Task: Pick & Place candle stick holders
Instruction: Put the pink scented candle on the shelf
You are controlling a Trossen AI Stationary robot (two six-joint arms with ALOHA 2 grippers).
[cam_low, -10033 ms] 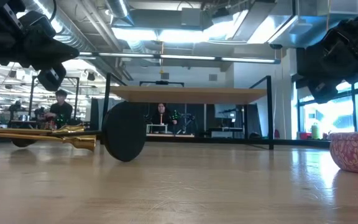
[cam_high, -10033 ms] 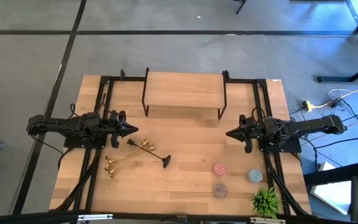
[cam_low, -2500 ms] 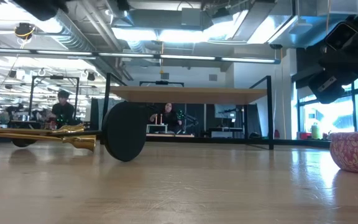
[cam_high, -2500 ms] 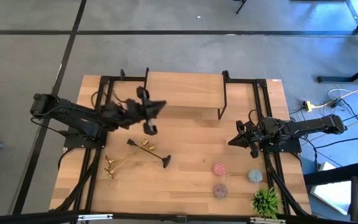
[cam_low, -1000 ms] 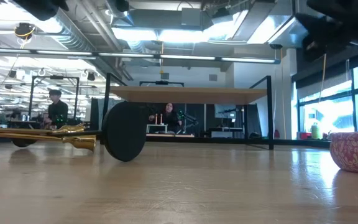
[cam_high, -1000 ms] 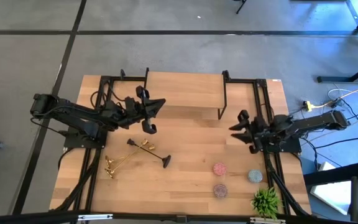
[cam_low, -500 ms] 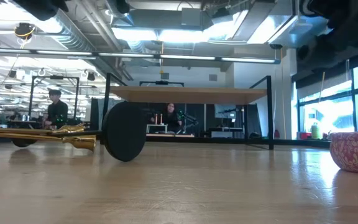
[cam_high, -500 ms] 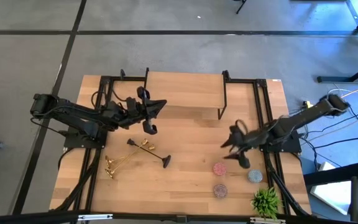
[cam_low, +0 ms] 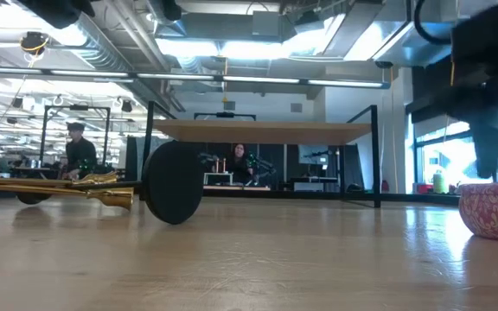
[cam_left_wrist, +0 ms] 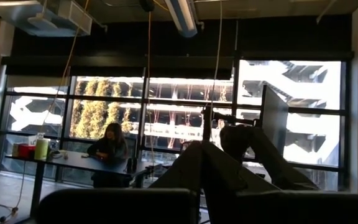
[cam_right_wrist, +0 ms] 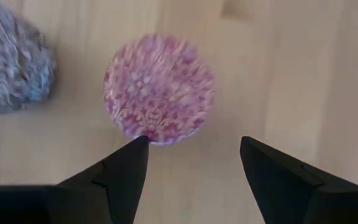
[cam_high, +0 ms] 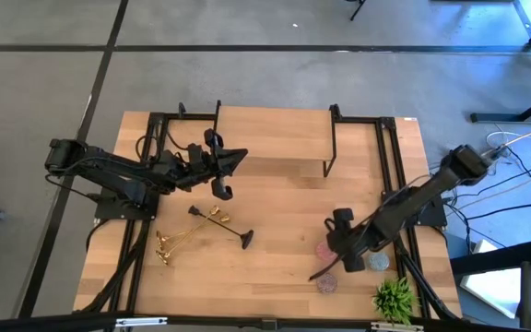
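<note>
Looking down past your right gripper (cam_right_wrist: 191, 163), you see its fingers spread wide just over a pink patterned disc (cam_right_wrist: 158, 88), holding nothing, while the candle stick holders (cam_high: 212, 224) lie well apart toward the left gripper (cam_high: 231, 161), closed tight.

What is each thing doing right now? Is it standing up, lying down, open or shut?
gold candle stick holders: lying on their sides, crossed together.
black candle stick holder: lying down too, round base on its edge.
left gripper: shut, raised up by the shelf.
right gripper: open, pointing down over the pink cup.
plant: standing upright.
</note>
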